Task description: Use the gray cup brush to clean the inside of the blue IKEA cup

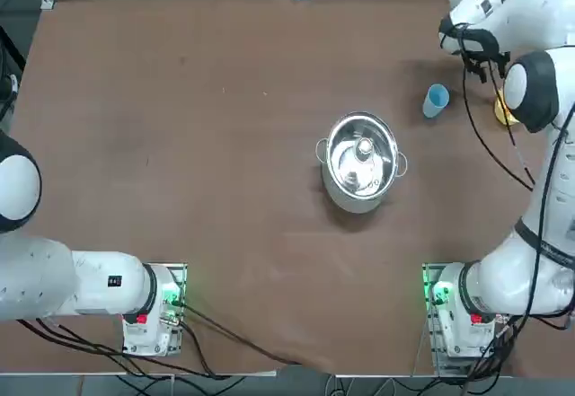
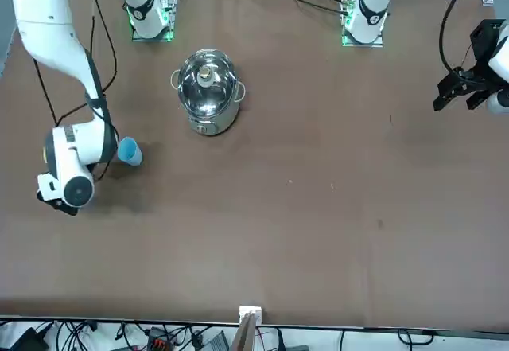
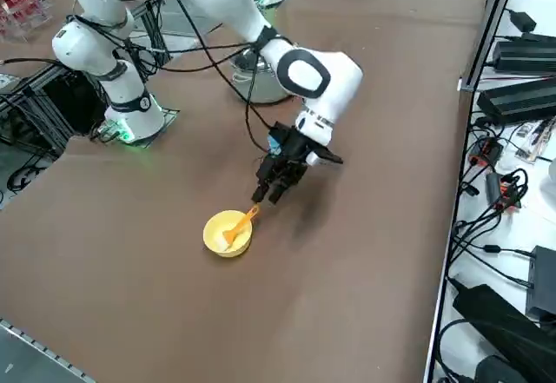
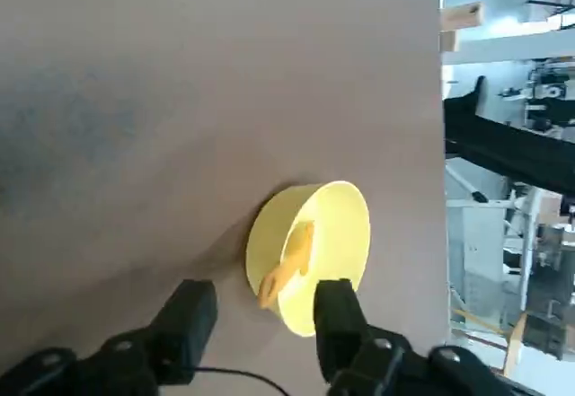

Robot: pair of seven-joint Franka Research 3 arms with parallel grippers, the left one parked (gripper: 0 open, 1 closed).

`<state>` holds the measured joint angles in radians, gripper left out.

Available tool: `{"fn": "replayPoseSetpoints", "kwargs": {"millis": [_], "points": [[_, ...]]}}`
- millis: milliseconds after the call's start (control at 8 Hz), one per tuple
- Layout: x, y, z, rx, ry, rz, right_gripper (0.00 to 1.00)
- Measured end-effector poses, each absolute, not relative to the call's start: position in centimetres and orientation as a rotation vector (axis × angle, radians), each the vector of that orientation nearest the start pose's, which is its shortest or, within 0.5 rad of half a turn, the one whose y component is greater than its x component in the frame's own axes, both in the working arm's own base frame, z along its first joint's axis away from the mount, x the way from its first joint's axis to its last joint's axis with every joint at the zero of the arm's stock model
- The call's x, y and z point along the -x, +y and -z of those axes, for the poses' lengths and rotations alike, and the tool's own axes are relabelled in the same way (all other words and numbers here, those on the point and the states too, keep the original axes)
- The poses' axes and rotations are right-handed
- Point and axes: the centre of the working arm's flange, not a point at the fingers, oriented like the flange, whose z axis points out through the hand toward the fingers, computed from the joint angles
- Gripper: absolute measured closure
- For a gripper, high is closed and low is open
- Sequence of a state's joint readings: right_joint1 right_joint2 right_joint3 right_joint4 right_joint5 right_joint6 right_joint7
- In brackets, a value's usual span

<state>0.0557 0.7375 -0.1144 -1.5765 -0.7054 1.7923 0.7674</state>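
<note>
Right gripper [image 4: 260, 324] released, empty, hovering just above the gray cup brush [image 4: 287, 266] | brush leans in yellow cup [image 3: 228, 233], handle over rim, probably easing pickup | blue IKEA cup [image 1: 435, 101] upright, near, far right desk [image 1: 180, 145].

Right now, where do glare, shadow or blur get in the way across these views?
Top view: bright glare inside the shiny steel pot. Front view: soft shadow beside the small light-blue plastic cup. Right wrist view: the right gripper with open fingers is soft-focused, and the orange-tan stick brush in the yellow cup lacks detail.
</note>
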Motion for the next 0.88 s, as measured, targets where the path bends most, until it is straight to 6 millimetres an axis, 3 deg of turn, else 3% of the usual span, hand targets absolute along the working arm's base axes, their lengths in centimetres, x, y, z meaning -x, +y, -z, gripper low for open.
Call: {"fn": "replayPoseSetpoints", "kwargs": {"millis": [375, 875], "points": [[-64.3, -8.7, -17.8, -2.199, -0.522, 0.281, 0.38], [-64.2, -9.4, -17.6, -2.179, -0.533, 0.273, 0.48]]}}
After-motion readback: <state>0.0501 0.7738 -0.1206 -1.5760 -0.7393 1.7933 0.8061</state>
